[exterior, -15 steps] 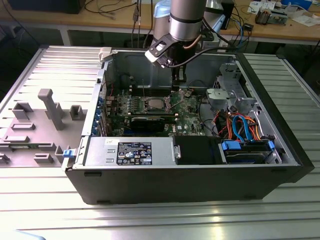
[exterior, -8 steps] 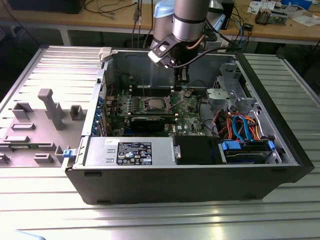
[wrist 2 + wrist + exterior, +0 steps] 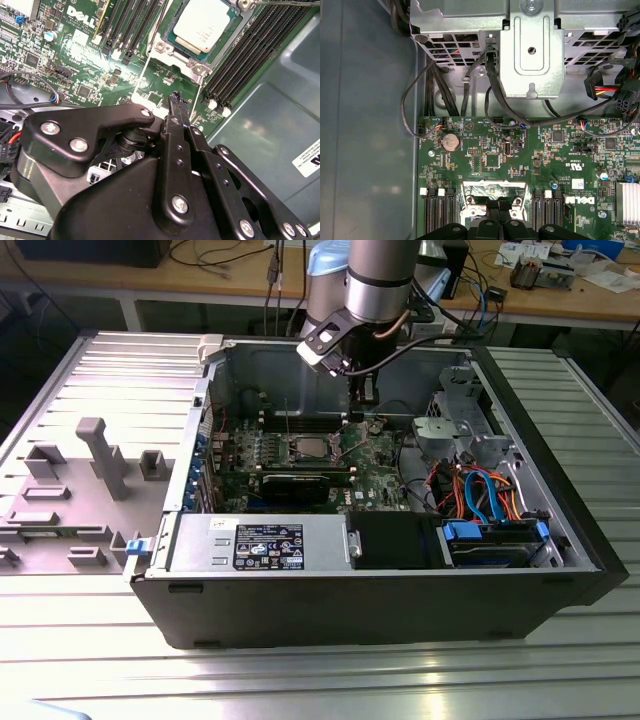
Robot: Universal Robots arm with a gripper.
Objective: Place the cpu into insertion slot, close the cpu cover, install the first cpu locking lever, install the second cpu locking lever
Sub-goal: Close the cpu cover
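The cpu (image 3: pixel 207 22), a flat square with a dull silver top, lies in the insertion slot (image 3: pixel 172 52) on the green motherboard; the exterior view shows the cpu (image 3: pixel 305 448) mid-case. The cpu cover (image 3: pixel 492 189) is swung up off the socket, and its thin frame (image 3: pixel 143 72) shows board through its window. My gripper (image 3: pixel 175 97) is shut, its black fingertips together at the cover's raised free edge, a little beside the socket. The gripper (image 3: pixel 358 412) hangs just to the exterior view's right of the socket. A thin wire lever (image 3: pixel 286 420) stands up beside the socket.
Long black memory slots (image 3: pixel 250 50) flank the socket on both sides. A metal drive cage (image 3: pixel 532 50) and bundled cables (image 3: pixel 480 490) crowd one side of the case. A black graphics card (image 3: pixel 300 480) and the power supply (image 3: pixel 265 540) sit nearer the front wall.
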